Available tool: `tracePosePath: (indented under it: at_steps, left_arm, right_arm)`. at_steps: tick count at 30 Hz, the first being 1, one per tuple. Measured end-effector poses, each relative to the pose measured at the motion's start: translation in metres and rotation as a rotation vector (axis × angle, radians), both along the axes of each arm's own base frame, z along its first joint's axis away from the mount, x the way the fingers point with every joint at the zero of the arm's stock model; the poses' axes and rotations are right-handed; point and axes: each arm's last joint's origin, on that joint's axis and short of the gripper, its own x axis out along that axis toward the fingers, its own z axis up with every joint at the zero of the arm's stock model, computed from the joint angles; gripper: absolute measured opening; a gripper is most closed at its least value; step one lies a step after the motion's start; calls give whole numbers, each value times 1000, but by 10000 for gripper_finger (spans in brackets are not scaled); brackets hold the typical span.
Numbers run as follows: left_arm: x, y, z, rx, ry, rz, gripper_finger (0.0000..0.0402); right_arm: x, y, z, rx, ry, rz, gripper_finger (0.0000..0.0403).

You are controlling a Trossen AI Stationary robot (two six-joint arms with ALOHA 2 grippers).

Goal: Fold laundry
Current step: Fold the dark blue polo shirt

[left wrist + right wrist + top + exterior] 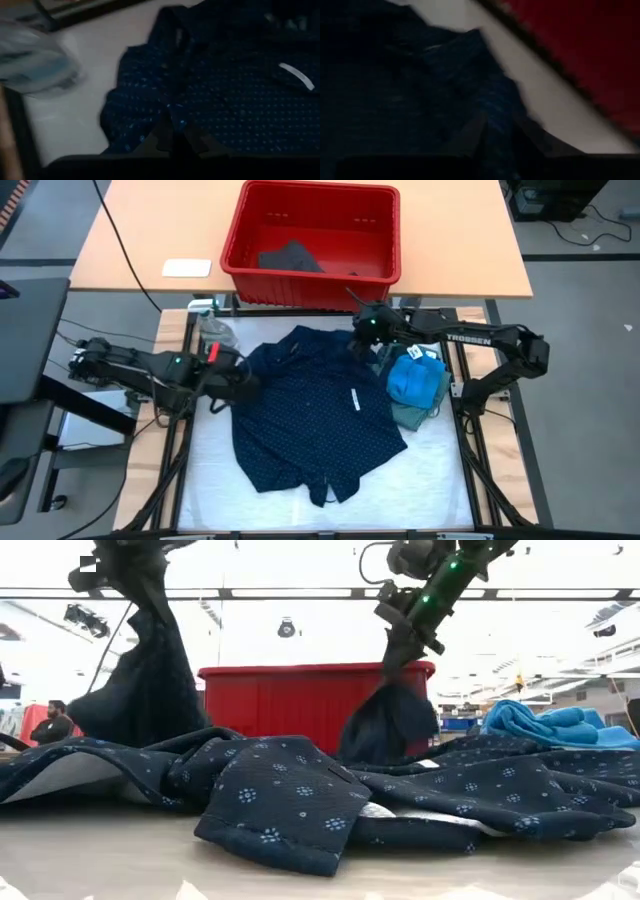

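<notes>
**Both arms hoisting the dotted shirt by its far corners**

So the navy dotted shirt [310, 415] is sprawled across the middle of the white desk [205, 470], and both arms have a bit of it pinched up. The left pincer [240, 380] is clamped shut on the shirt's left edge, and from table level you can see the cloth hanging down from it in a dark cone. The right pincer [368, 332] is at the far right corner near the collar. Cloth is bunched up under it too, so it looks like it's gripping, but whether those fingers are fully clamped or easing off I honestly can't tell.

My read: this is the spread-it-out step, not the folding proper. The shirt is rumpled, one flap is doubled over at the near edge, and the hem is all wonky. Next the right pincer will probably let go and move to the shirt's near part, and they'd need to drag the thing flat before any fold makes sense.

Count of what's around:
- One dotted shirt, in hand.
- One bright blue garment [415, 378] on the right side of the desk, sitting on top of one grey-green piece [410, 417].
- One dark grey garment [290, 258] inside the red bin [310, 272] on the far wooden table.
- Two arms, both busy.
</notes>
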Motion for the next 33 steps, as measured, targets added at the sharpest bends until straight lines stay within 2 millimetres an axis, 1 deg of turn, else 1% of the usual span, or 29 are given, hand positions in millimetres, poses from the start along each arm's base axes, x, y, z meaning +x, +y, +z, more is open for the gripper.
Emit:
tracePosePath:
  at_steps: [4,7,9,11,14,18,21,26,29,33]
  left_arm:
    - [8,-3,-4,-5,-24,-46,9]
    - [8,-2,-5,6,-11,-61,9]
    - [7,0,-5,16,3,-66,9]
    - [6,2,-5,25,31,-67,10]
    - [3,10,-6,44,87,-51,10]
    - [1,23,-7,61,140,-21,10]
    - [1,31,-8,40,180,-42,10]
    - [1,39,-9,1,254,-126,10]
    - [0,43,-10,-37,286,-175,10]
    - [-3,43,-12,-137,315,-229,8]
  right_arm:
    - [0,6,-3,192,-43,34,131]
    - [4,21,-3,296,-65,56,146]
    - [9,37,-3,372,-80,133,147]
    - [19,57,-8,449,-75,247,145]
    - [36,88,-25,512,-21,377,137]
    - [62,123,-55,538,3,462,118]
    - [79,140,-79,585,-13,448,100]
    - [99,166,-111,697,-58,360,69]
    - [102,190,-128,758,-50,275,53]
    - [96,226,-156,804,27,138,32]
